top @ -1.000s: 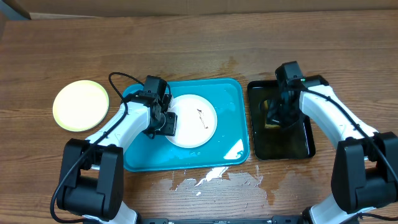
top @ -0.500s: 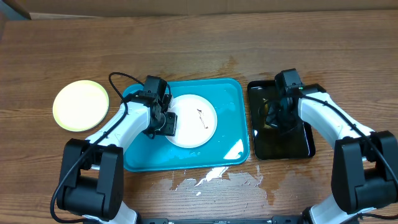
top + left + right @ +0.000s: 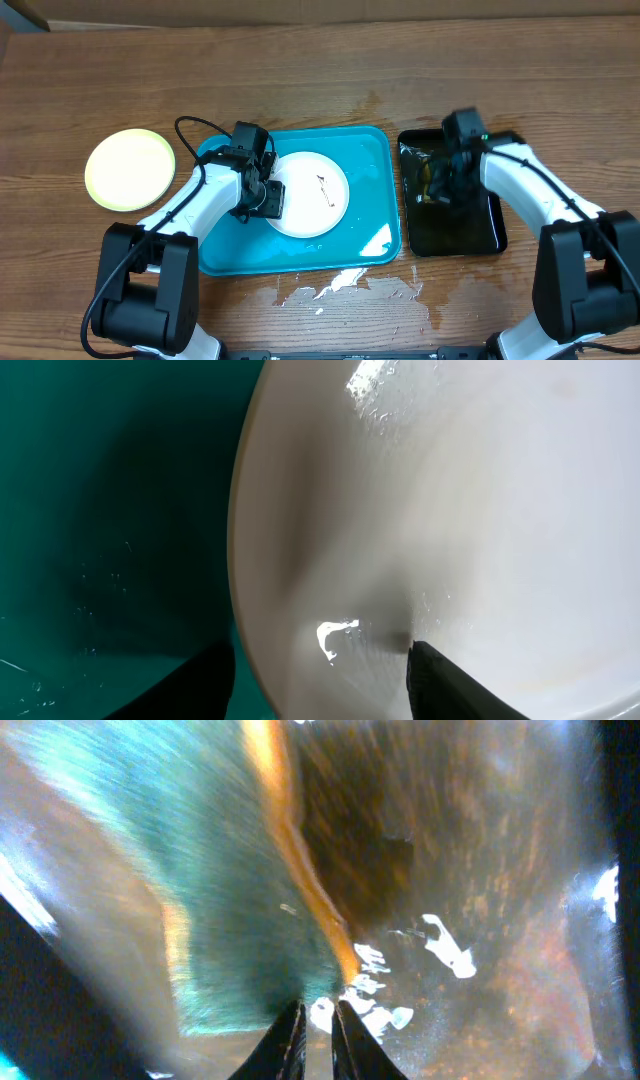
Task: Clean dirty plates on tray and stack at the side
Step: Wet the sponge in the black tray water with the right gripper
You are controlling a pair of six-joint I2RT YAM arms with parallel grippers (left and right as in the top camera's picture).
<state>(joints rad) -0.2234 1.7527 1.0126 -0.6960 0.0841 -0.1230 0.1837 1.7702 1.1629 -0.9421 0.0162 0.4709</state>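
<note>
White plate (image 3: 312, 194), dark-smeared, lay flat inside turquoise tray (image 3: 340, 255). Pale yellow plate (image 3: 130, 168) lay on counter (image 3: 300, 70), left of tray.

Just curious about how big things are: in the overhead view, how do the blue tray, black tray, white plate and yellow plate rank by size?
1. Blue tray, clearly the largest.
2. Black tray, narrower.
3. White plate and yellow plate: they look about the same, so I won't rank them.

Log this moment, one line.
left gripper: part-open at white round plate on turquoise plastic tray | right gripper: shut at green-yellow sponge, black tray
</note>
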